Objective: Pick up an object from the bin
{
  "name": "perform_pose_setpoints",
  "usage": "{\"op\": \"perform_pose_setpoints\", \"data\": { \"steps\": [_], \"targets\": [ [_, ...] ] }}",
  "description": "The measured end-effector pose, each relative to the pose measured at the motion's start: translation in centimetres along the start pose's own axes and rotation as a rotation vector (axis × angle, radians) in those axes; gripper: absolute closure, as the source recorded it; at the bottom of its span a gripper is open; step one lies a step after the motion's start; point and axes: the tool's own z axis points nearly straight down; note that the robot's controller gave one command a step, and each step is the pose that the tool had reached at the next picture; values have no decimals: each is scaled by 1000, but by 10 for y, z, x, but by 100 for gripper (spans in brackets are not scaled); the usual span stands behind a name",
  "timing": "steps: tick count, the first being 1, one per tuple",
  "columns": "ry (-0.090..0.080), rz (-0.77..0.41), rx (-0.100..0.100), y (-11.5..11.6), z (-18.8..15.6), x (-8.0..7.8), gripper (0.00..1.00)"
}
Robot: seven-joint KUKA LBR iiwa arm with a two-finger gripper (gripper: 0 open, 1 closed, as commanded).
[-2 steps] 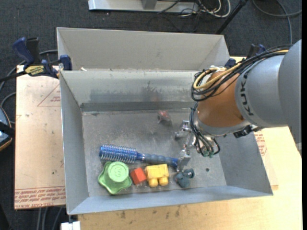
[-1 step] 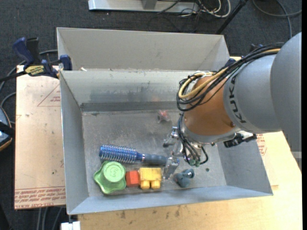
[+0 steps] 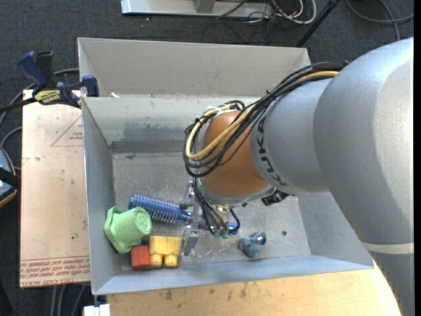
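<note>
Because my arm reached in from the right of the frame, its orange wrist cover hid much of the middle of the bin in the camera view. My gripper hung low at the lower centre, pointing down, which I judged the natural way to take a loose thing from above. Whether it stood apart or together I could not tell.

Nearest to it lay a blue bristled brush, its right end just beside me on the left, and a yellow block, just lower left. Either seemed the likely pick. A red block touched the yellow one, and a green cup lay tipped by the brush's far end. A small grey-blue piece sat apart at lower right.
</note>
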Motion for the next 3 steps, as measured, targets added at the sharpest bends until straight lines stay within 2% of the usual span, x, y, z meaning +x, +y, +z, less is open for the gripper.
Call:
{"op": "perform_pose_setpoints", "data": {
  "steps": [1, 2, 3],
  "targets": [
    [1, -28, 5, 23, 30, -32, 0],
    [0, -30, 4, 24, 28, -33, 0],
    [-11, -30, -1, 26, 24, -36, 100]
  ]
}}
